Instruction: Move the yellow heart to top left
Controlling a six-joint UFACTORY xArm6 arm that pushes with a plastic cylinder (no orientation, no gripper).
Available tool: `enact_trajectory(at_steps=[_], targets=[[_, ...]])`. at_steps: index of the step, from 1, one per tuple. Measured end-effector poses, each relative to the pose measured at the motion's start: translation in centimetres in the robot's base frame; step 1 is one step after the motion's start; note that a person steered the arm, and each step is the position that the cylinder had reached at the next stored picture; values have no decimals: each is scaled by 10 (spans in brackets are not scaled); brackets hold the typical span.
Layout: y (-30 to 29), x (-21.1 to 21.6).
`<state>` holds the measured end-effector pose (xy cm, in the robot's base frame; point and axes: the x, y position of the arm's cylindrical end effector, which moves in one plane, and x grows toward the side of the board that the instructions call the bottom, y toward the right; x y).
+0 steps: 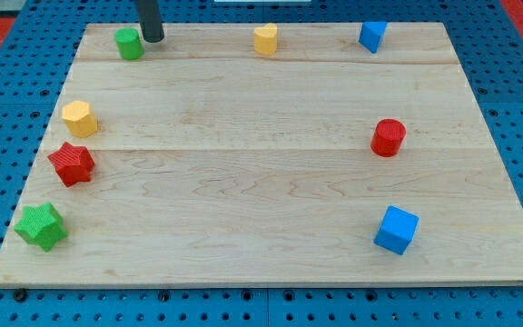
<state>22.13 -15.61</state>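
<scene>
**Board inventory: eight blocks, one rod**

Yellow heart (265, 39): stands at the view's top edge of the wooden board (271, 209), near the middle of that edge, clear of all other blocks. Lies flat on the wood, lobes facing up.

My tip (152, 40): a plain dark rod, no jaws to open or close, carrying nothing. Its end sits on the board near the top left corner, just beside the green block (130, 43) on that block's right; whether the two touch cannot be told. It is well apart from the yellow heart, which lies to its right along the same edge.

Green block: roughly cylindrical, at the top left.

Blue block (372, 35): an angular shape at the top edge, right of the heart; exact form unclear.

Yellow hexagon-like block (79, 119): at the left edge, about mid-height.

Red star (72, 163): just below the yellow hexagon-like block, near it but apart.

Green star (42, 226): at the bottom left corner.

Red cylinder (389, 137): on the right side, mid-height.

Blue cube (396, 229): lower right, below the red cylinder, well apart from it.

Surround: blue perforated panel (516, 136) around the board, with red showing at the upper corners.

Markings: no readable writing, brand or label on board, blocks or rod.
</scene>
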Motion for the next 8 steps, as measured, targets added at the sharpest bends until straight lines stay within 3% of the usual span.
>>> enact_trajectory(at_steps=[1, 2, 3, 4, 5, 6, 8], targets=[[15, -10], [110, -29], [156, -27], [209, 1], [205, 34], [189, -6], [101, 59]])
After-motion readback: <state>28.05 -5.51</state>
